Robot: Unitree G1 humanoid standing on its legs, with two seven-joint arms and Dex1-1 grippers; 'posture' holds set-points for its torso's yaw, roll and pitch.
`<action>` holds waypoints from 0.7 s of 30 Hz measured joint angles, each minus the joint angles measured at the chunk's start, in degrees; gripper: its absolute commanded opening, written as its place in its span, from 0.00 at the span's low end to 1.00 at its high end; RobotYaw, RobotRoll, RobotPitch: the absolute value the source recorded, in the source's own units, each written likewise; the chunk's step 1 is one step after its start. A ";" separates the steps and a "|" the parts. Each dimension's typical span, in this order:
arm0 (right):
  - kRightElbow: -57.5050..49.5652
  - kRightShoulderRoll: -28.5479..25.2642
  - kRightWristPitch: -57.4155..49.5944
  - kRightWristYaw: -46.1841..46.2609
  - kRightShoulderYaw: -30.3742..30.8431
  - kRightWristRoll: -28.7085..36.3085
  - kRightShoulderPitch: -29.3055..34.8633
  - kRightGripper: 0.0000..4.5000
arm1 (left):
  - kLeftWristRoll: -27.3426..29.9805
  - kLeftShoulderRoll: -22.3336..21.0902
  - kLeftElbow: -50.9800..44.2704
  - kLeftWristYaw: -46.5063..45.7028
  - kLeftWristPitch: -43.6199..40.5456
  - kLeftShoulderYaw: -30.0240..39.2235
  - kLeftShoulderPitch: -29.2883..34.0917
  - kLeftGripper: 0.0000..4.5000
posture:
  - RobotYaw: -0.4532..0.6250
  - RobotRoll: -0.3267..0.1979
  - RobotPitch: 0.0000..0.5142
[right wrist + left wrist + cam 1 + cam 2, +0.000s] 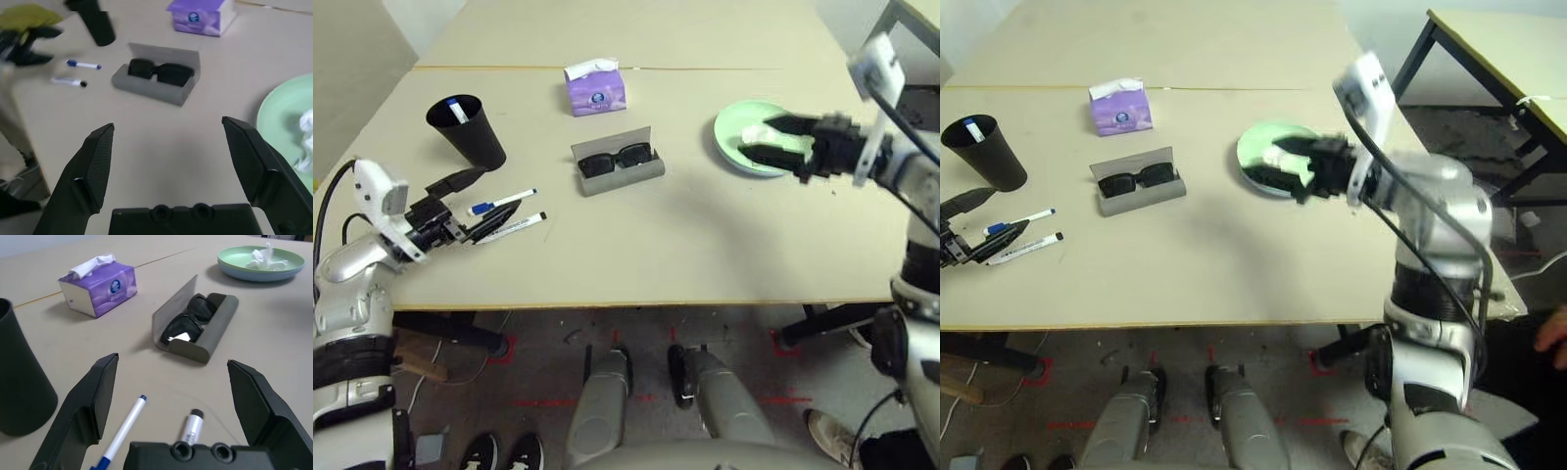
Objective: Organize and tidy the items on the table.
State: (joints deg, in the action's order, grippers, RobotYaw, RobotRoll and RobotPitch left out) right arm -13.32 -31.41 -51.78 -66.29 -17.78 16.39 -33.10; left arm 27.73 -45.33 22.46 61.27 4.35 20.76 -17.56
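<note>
Left gripper: I read its jaws spread wide, empty, flanking the blue-capped pen and black-capped pen on the table. Right gripper: agape, empty, over the green plate holding the tissue. Sunglasses: in the open grey case, mid-table. Black cup: one pen inside.

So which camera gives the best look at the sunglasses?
The left wrist view: the sunglasses sit close and large in the open glasses case, lenses distinct. The right wrist view shows them smaller but plainly; both eye views show them small, as a dark strip in the case.
</note>
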 measured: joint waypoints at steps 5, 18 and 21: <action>1.81 -1.33 12.27 -1.61 -1.31 3.55 10.80 1.00 | -2.56 0.00 0.42 -4.04 -2.39 -1.10 -2.27 1.00 | 0.37 0.62 0.48; 18.35 -4.44 37.33 -9.40 3.21 7.32 16.63 1.00 | -10.78 5.28 5.98 -18.37 -7.90 -6.36 -14.00 0.32 | 0.36 0.62 0.49; 19.34 -5.19 39.90 -9.80 4.58 7.10 17.81 1.00 | -12.16 6.17 8.65 -20.19 -7.56 -6.54 -16.53 0.08 | 0.35 0.62 0.49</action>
State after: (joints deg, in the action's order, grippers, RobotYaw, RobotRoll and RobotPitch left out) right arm 6.02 -36.60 -11.89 -76.10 -13.20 23.49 -15.30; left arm 15.57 -39.15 31.11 41.07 -3.22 14.22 -34.09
